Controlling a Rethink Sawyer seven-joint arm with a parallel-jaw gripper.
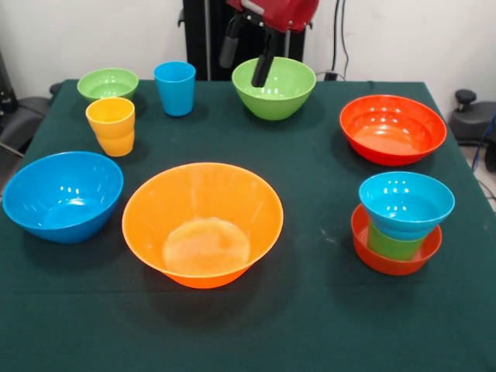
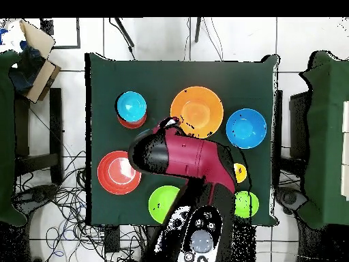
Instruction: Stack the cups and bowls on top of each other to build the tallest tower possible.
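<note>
From across the table, the green cloth (image 1: pixel 310 325) carries seven bowls and three cups, all mouth-up. Loose bowls: a large orange bowl (image 1: pixel 203 223) near the front middle, a large blue bowl (image 1: pixel 62 195) at its left, a wide red bowl (image 1: pixel 392 128) at the right, a green bowl (image 1: pixel 273 87) at the back middle and a small green bowl (image 1: pixel 108 84) at the back left. Loose cups: a blue cup (image 1: pixel 174 87) beside that small bowl and a yellow-orange cup (image 1: pixel 111 125) just in front of it. The tower (image 1: pixel 399 225) stands upright at the front right: a shallow red-orange bowl lowest, a green cup in it, a small blue bowl on top, widening upward. The gripper (image 1: pixel 246 53) hangs between the back green bowl and the orange bowl, its two dark fingers (image 1: pixel 263 66) spread apart, holding nothing. From above, the red arm (image 2: pixel 187 158) covers the table's middle; the tower's blue top (image 2: pixel 131 106), the orange bowl (image 2: pixel 196 111), blue bowl (image 2: pixel 246 127), red bowl (image 2: pixel 117 172) and green bowl (image 2: pixel 163 202) show around it, the yellow-orange cup (image 2: pixel 240 172) and small green bowl (image 2: pixel 247 203) peek out beside it, and the blue cup is hidden.
</note>
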